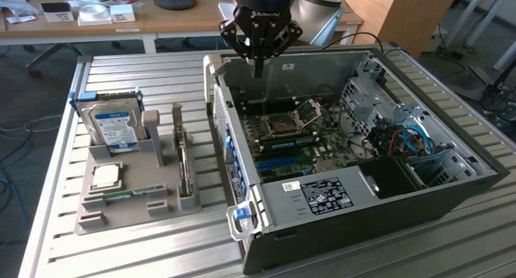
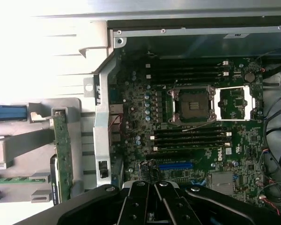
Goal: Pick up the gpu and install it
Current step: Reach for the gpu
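So the gripper (image 1: 258, 69) is hovering over the back edge of the open PC case (image 1: 363, 229), jaws pinched together with nothing between them. The gpu (image 1: 183, 163) hasn't been touched. It's standing on edge in the grey holder (image 1: 121, 214) on the exterior view's left, well apart from the gripper, with the blue-labelled hard drive (image 1: 113, 127) a couple of slots over. My worry is that the card is thin and sits in a narrow slot, so an off-centre pinch could tilt it or let it slip on the way out. The holder's uprights are just beside it too, so the fingers could clip one. Going in looks touchy as well. The wrist view shows the blue expansion slot (image 2: 175, 165) low on the motherboard (image 2: 196, 140), and the open CPU socket (image 2: 192, 105) isn't far off. A slightly skewed card could hang its bracket on the case wall or miss the slot.
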`<action>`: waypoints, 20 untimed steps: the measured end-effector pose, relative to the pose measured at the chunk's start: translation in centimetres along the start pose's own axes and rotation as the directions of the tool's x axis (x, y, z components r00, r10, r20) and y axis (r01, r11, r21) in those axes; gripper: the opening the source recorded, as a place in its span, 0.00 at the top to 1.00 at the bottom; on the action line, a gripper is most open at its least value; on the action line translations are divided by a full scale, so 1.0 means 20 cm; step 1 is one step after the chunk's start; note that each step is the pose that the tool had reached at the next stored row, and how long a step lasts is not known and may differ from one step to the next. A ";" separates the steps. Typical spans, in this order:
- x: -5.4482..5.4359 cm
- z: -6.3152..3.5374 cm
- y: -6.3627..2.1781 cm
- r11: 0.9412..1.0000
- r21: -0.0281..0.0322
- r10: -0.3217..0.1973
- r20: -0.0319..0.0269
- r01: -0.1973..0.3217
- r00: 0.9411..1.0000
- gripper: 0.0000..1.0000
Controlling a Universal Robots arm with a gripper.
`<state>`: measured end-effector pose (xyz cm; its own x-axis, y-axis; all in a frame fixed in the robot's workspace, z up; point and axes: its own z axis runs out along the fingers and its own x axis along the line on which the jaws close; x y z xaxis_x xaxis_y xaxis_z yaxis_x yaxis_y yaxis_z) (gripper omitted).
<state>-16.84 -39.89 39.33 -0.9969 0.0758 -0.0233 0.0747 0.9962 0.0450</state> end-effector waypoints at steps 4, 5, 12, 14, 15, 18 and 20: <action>0.01 0.000 -0.001 1.000 0.000 0.000 0.000 0.000 1.000 0.89; 0.02 0.000 -0.001 1.000 0.000 0.000 0.000 0.000 1.000 0.89; 0.04 -0.001 -0.003 1.000 0.000 0.000 0.000 0.000 1.000 0.89; 0.05 -0.001 -0.003 1.000 0.000 0.001 0.000 -0.001 1.000 0.89; 0.05 -0.001 -0.004 1.000 0.000 0.001 0.000 -0.001 1.000 0.89; 0.06 -0.001 -0.004 1.000 0.000 0.001 0.000 -0.001 1.000 0.89; 0.06 -0.002 -0.005 1.000 0.000 0.001 0.000 -0.001 1.000 0.89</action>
<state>-18.14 -39.88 39.32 -0.9968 0.0765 -0.0234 0.0754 0.9961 0.0451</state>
